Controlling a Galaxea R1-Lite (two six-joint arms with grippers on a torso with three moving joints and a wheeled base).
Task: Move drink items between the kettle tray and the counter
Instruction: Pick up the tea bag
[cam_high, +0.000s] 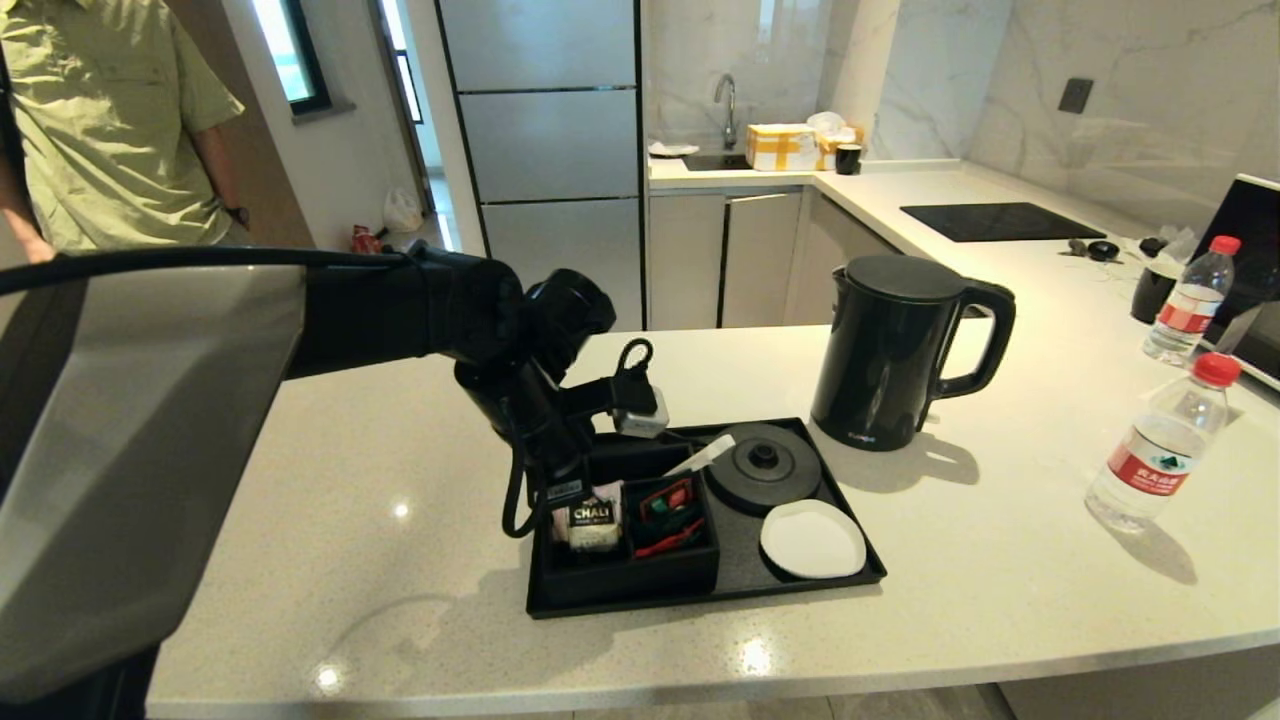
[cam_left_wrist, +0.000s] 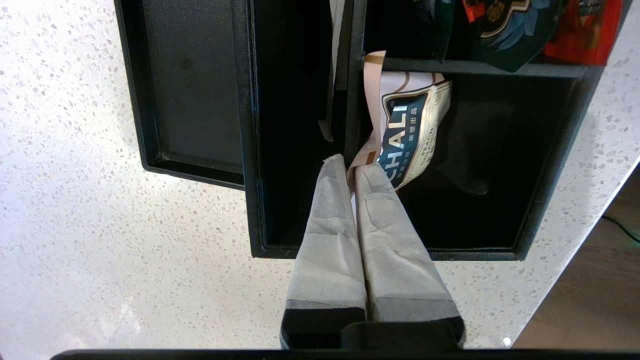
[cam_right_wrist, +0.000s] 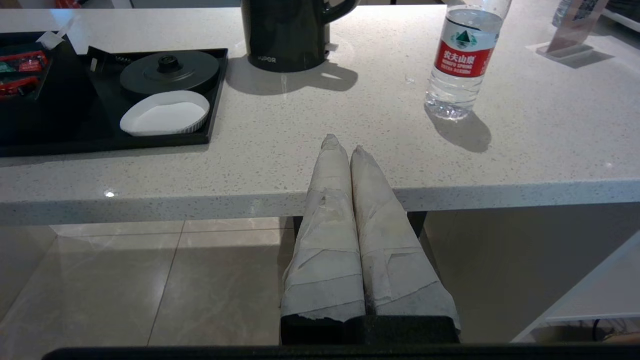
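Observation:
The black kettle tray (cam_high: 735, 562) lies on the speckled counter (cam_high: 400, 450). My left gripper (cam_high: 572, 492) (cam_left_wrist: 351, 167) is shut on a corner of the pink-and-black sachet (cam_high: 595, 520) (cam_left_wrist: 410, 125), which stands in the tray's front-left compartment. The tall black kettle (cam_high: 885, 350) (cam_right_wrist: 285, 30) stands on the counter behind the tray's right end, off its round base (cam_high: 765, 468). A red-capped water bottle (cam_high: 1160, 445) (cam_right_wrist: 462, 55) stands on the counter to the right. My right gripper (cam_right_wrist: 344, 145) is shut and empty, level with the counter's front edge and out of the head view.
Red-and-green packets (cam_high: 668, 515) fill the compartment beside the sachet. A white coaster (cam_high: 812, 540) sits on the tray. A second bottle (cam_high: 1190, 300), a dark cup (cam_high: 1155, 290) and a black hob (cam_high: 1000, 220) are at the far right. A person (cam_high: 110, 120) stands back left.

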